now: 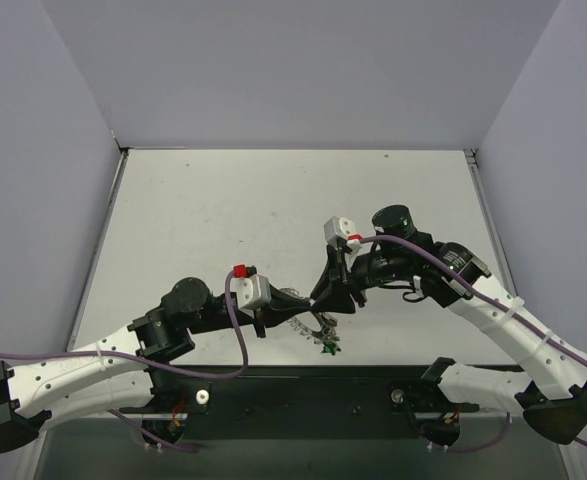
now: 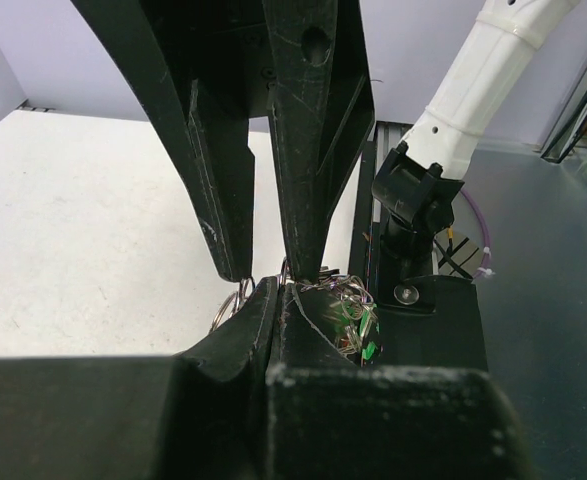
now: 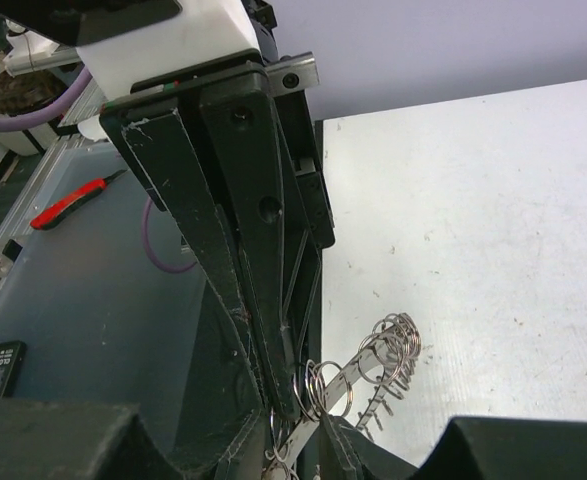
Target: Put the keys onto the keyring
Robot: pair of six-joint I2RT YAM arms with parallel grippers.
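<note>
The left gripper (image 2: 276,305) has its jaws almost closed and pinches the keyring (image 3: 391,345) at its tips. The ring's coiled loops stick out past those tips over the table (image 1: 273,200). The right gripper (image 2: 271,270) comes down from above with its jaws part open and its tips astride the same loops; I cannot tell whether it pinches them. The keys (image 2: 363,345), one green-headed, hang bunched just beside the left tips, at the table's near edge beside the black rail (image 1: 303,400). Beyond both grippers is bare table, with the walls well apart.
</note>
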